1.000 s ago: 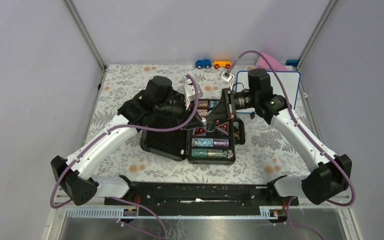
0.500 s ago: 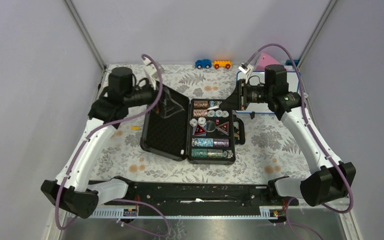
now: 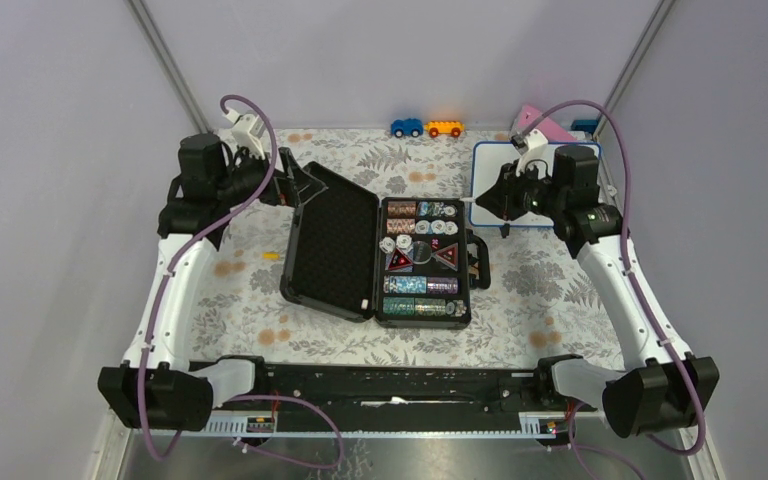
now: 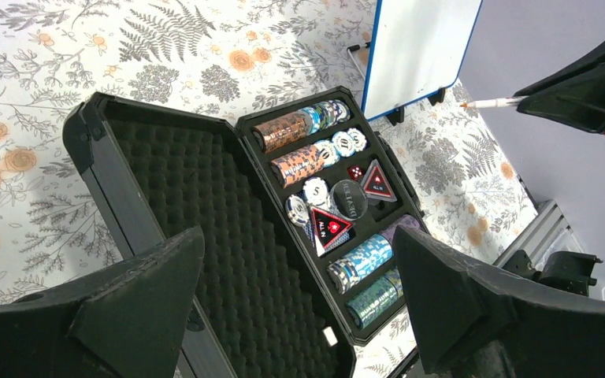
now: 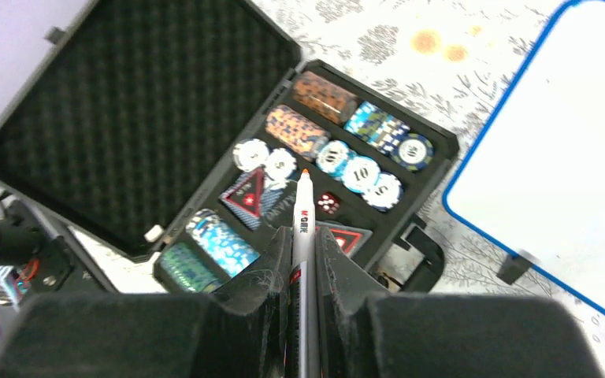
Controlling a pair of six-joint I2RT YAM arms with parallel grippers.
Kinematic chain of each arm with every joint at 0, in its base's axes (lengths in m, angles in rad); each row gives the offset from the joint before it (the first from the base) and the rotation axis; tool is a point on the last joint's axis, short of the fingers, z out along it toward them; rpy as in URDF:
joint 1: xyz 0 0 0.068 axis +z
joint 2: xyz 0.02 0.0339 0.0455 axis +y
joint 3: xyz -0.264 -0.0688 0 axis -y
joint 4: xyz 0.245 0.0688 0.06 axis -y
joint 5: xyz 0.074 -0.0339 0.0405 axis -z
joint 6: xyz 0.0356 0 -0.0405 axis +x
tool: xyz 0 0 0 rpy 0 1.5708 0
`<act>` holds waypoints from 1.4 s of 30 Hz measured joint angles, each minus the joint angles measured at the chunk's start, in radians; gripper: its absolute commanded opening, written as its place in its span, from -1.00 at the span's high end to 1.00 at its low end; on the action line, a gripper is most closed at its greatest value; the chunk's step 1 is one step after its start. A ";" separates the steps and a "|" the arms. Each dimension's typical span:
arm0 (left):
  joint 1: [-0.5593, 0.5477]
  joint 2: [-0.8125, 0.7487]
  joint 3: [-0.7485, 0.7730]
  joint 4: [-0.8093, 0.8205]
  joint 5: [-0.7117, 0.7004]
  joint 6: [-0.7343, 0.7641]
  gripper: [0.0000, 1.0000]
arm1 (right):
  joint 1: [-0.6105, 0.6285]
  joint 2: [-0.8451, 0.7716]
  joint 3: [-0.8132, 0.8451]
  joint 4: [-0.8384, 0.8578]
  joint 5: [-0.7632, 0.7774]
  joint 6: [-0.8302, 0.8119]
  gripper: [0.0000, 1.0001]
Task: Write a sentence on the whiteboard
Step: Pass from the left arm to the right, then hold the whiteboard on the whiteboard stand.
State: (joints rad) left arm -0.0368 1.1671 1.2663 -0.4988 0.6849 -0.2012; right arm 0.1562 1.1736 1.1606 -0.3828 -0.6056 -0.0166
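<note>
The whiteboard (image 3: 488, 168) stands at the back right, white with a thin blue frame, and also shows in the left wrist view (image 4: 417, 47) and the right wrist view (image 5: 551, 134). No sentence shows on its white face. My right gripper (image 3: 495, 198) hovers in front of the board, shut on a white marker (image 5: 302, 213) whose orange tip points left over the open case. My left gripper (image 3: 298, 184) hangs at the back left above the case lid. Its jaws stand wide open and empty (image 4: 298, 236).
An open black case (image 3: 330, 250) with rows of poker chips (image 3: 420, 285) lies mid-table. Behind the board leans a pink wedge (image 3: 538, 120). A blue toy car (image 3: 407, 127) and an orange one (image 3: 444, 128) stand at the back edge. A small yellow piece (image 3: 271, 256) lies left of the case.
Both grippers met over the case a second ago. The left has since swung back to the left and opened. The right has drawn back to the whiteboard with the marker.
</note>
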 measured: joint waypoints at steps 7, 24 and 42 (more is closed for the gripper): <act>0.006 0.012 -0.013 0.019 0.012 -0.020 -0.98 | -0.007 0.019 -0.080 0.092 0.144 -0.050 1.00; 0.006 0.050 -0.012 0.049 0.025 -0.036 -0.98 | -0.041 0.138 -0.184 0.461 0.391 -0.116 1.00; 0.006 0.094 -0.011 0.068 0.046 -0.043 -0.98 | -0.055 0.252 -0.179 0.555 0.403 -0.118 1.00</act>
State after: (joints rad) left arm -0.0311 1.2610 1.2549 -0.4305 0.7307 -0.2447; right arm 0.1009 1.4254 0.9813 0.1722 -0.2028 -0.1345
